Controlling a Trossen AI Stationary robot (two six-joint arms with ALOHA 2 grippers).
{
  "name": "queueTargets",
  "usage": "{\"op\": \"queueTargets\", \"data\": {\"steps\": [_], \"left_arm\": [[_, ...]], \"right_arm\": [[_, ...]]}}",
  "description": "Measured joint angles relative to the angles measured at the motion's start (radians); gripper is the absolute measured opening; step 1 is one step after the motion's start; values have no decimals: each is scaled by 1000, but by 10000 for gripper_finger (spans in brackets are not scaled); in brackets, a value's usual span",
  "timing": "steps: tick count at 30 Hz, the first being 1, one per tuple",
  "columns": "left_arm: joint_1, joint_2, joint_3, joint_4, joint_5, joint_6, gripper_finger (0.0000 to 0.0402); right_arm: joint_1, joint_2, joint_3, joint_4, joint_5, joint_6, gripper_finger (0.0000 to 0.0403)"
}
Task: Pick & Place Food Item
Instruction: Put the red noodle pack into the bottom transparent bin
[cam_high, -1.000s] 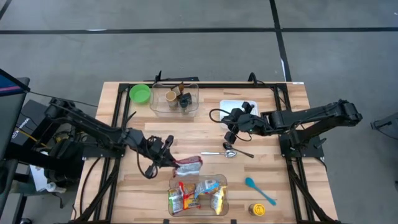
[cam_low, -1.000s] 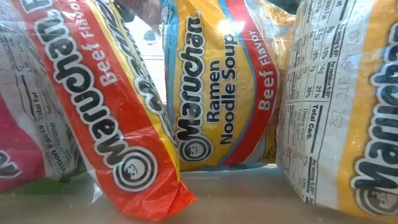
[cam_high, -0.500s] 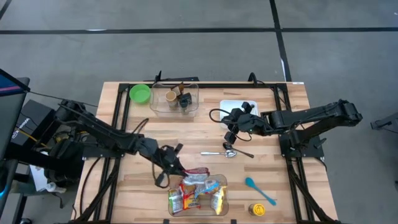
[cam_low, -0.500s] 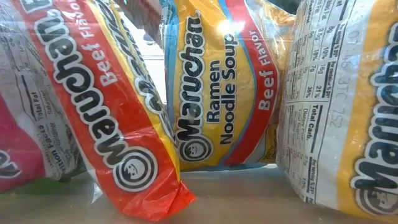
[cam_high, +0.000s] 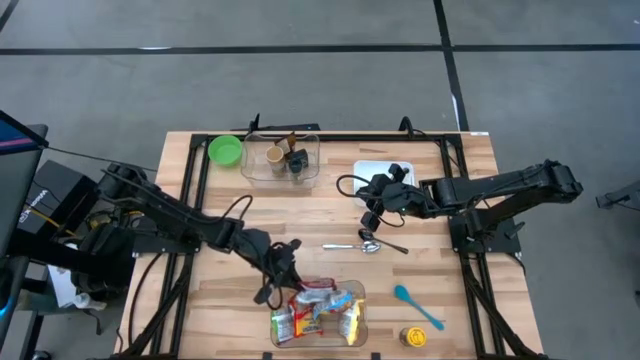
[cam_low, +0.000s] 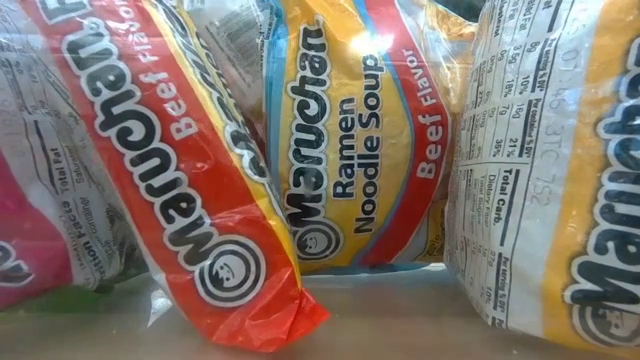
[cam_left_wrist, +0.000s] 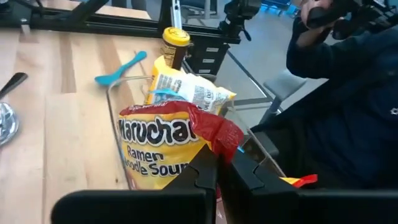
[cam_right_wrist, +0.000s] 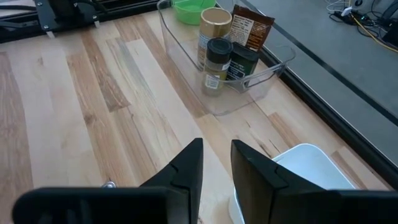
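Left gripper (cam_left_wrist: 221, 163) clenched on ramen packet (cam_left_wrist: 163, 146) over clear bin (cam_high: 358, 318) at desk's front edge; could snag rim, spilling out on release.

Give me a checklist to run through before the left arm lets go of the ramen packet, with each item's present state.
1. Grip: the left gripper has its jaws shut on the ramen packet by its red crimped end. Ok.
2. Position: in the high view the ramen packet sits at the rim of the clear bin, partly over it. Ok.
3. Room in the bin: other packets already stand inside, close together. Cannot tell if it will drop fully in.
4. Packet clear of the rim: its lower edge is hidden. Cannot tell.
5. The right gripper waits by the white tray, far from the bin. Ok.
6. A person's dark sleeve shows beyond the table edge, off the table. Ok.
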Motion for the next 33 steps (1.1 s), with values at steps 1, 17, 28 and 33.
{"op": "queueTargets", "data": {"steps": [1,17,28,33], "left_arm": [[2,2,0,1,-1,0,0],[5,36,0,20,-2,-22,0],[40,153,66,25,59,-76,0],[56,165,72,18,60,-75,0]], "right_arm": [[0,0,0,0,0,0,76],[0,0,1,5,0,0,76],[-1,0,1,12,0,0,76],[0,0,1,11,0,0,76]]}}
